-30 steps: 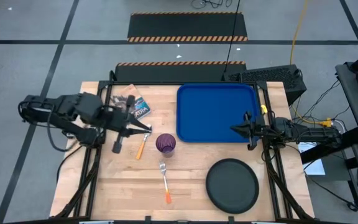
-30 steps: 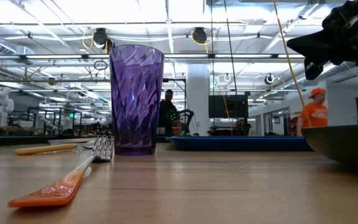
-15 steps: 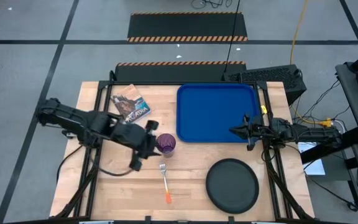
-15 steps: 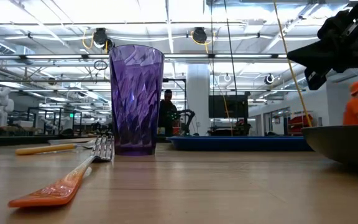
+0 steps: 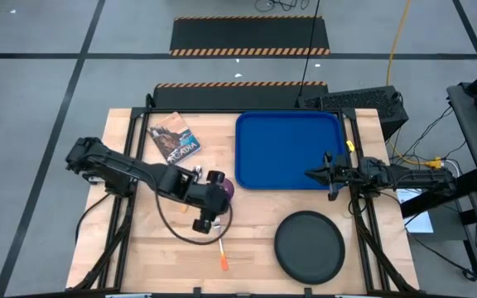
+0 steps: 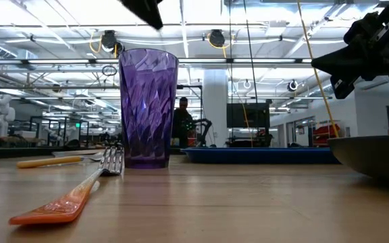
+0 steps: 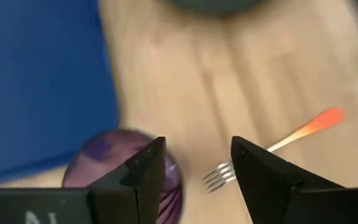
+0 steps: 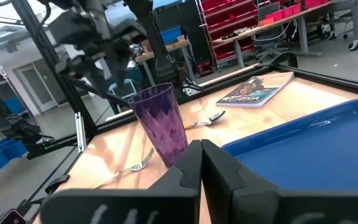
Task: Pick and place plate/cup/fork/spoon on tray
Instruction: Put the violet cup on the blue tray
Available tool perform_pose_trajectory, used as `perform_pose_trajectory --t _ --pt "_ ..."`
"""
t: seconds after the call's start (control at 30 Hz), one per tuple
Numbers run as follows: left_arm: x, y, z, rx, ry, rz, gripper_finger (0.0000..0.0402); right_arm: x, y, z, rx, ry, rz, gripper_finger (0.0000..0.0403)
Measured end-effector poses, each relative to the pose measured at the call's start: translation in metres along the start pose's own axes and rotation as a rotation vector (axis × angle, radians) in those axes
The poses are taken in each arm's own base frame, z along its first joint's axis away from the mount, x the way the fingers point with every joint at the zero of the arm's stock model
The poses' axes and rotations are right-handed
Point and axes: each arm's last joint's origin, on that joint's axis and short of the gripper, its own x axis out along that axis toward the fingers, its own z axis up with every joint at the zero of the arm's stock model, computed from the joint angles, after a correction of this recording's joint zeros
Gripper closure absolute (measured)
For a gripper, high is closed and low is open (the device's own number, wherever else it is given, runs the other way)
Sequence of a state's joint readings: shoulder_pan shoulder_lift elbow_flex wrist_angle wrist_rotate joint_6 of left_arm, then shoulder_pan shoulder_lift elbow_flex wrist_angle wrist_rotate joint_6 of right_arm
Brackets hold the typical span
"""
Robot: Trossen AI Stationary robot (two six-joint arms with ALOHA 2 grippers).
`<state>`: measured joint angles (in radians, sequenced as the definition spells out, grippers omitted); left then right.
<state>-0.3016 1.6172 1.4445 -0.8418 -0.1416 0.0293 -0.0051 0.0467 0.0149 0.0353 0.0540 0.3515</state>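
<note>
Your left pincer, jaws apart, has swept within the last second from near the booklet to above the fork's tines, just beside the cup; a fork pick looks next. The spoon lies beyond on the table. The tray holds nothing; the plate waits near it. Your right pincer, closed, hovers at the tray's edge.

A pale wooden bench stands on a grey floor crossed by dark lines, with striped black mats behind. Beyond, long ceiling lights glare over a white column and red shelving.
</note>
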Motion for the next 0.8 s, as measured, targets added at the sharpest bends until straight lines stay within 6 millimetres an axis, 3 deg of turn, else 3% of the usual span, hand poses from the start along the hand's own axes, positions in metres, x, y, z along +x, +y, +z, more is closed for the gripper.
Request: perform_pose_trajectory --t 0.23,0.43,0.57,0.8 --pt "0.018 0.001 -0.006 -0.068 0.108 0.039 0.0183 0.000 0.000 0.000 -0.031 0.002 -0.002 0.0403" --pt "0.032 -0.002 -0.012 -0.048 0.196 0.039 0.0194 0.001 0.000 -0.001 -0.032 0.011 -0.005 0.0403" --pt "0.035 -0.004 -0.011 0.031 0.201 0.029 0.0241 0.001 0.000 -0.001 -0.032 0.016 -0.007 0.0403" --pt "0.035 0.000 -0.011 0.118 0.199 0.019 0.0381 0.001 -0.001 -0.002 -0.032 0.020 -0.008 0.0403"
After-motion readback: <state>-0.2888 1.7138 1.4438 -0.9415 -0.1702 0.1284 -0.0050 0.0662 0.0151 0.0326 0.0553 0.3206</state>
